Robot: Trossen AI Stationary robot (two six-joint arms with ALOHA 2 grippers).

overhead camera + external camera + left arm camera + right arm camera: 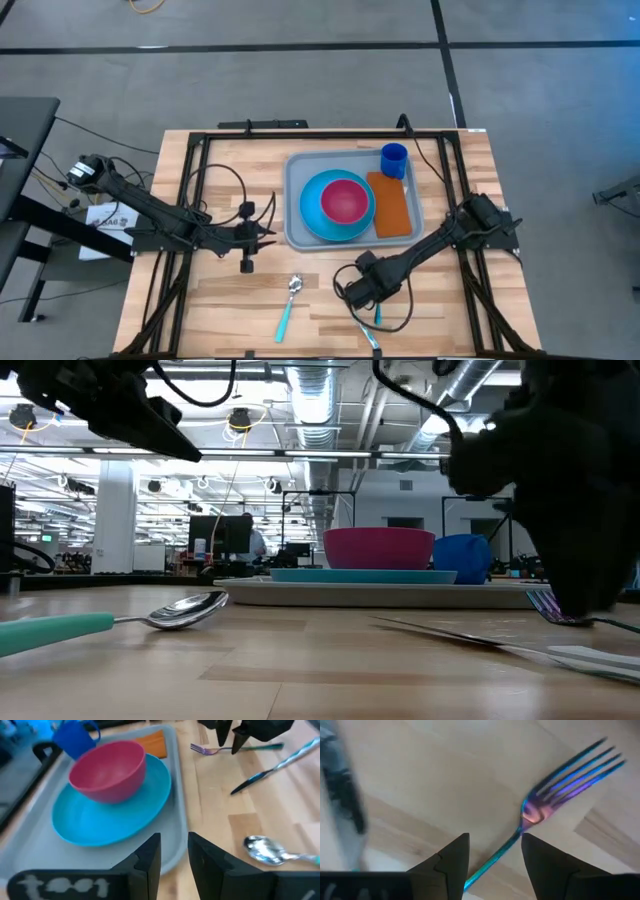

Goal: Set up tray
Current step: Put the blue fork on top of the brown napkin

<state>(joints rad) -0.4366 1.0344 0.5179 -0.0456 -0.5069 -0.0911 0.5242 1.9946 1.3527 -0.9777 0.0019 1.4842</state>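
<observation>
Centrally, the tray lies in the high view's upper middle, carrying plate, bowl, napkin and cup; bare wood stretches below it. Left gripper hovers just off the tray's lower-left edge, fingers narrowly apart. Right gripper reaches low, fingers apart, straddling the fork handle, lower middle; spoon beside.

In the right wrist view the fork was sharp, and its handle ran down out of sight between the jaws. The spoon was cut off by the low view's edge. The right arm hid most of the fork from above.
</observation>
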